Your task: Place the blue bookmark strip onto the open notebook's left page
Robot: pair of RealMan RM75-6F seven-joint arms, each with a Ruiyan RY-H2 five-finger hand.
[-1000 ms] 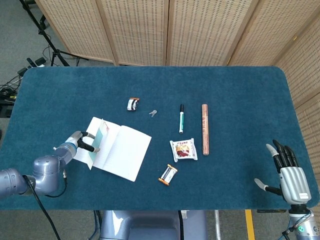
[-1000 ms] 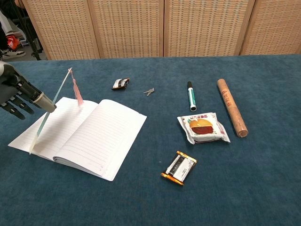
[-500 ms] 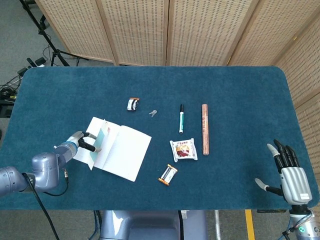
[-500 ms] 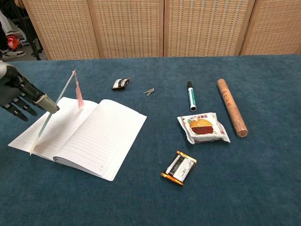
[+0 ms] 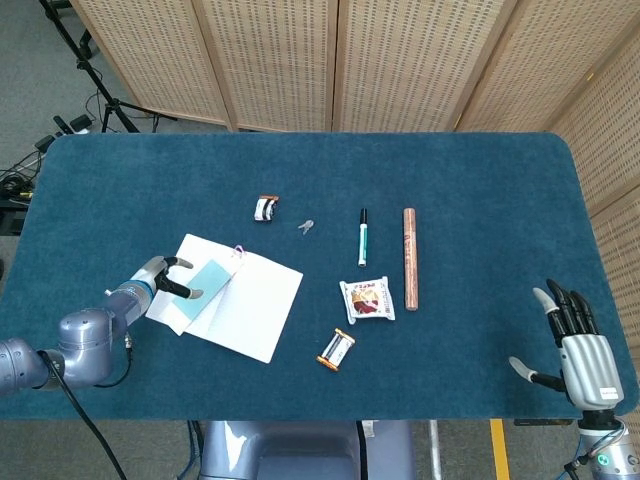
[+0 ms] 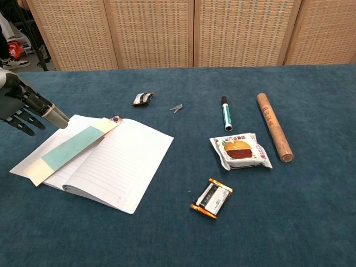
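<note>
- Woven cane screens (image 5: 340, 60) back the dark blue felt table (image 5: 470, 190) I'm working over.
- My landmark is the open white lined notebook (image 6: 119, 164), lying towards the table's left end.
- I see the blue paper bookmark strip with cream ends (image 6: 69, 150) lying flat and slanted on the notebook's left page, its lower end at that page's outer edge.
- My left hand (image 6: 25, 108) sits just beyond the notebook's left edge, holding nothing, fingers spread; I can't tell whether a fingertip touches the page.
- My right hand (image 5: 580, 345) hangs far to the notebook's right, over the table's near corner, fingers apart and holding nothing.
- Right of the notebook: an orange-printed snack packet (image 6: 240, 151), a green-barrelled marker (image 6: 226, 113) and a brown wooden cylinder (image 6: 273, 133).
- Behind the notebook lie a small dark wrapped item (image 6: 143, 99) and small metal keys (image 6: 176, 108).
- A black-and-orange wrapped snack (image 6: 212, 198) lies to the notebook's near right.
</note>
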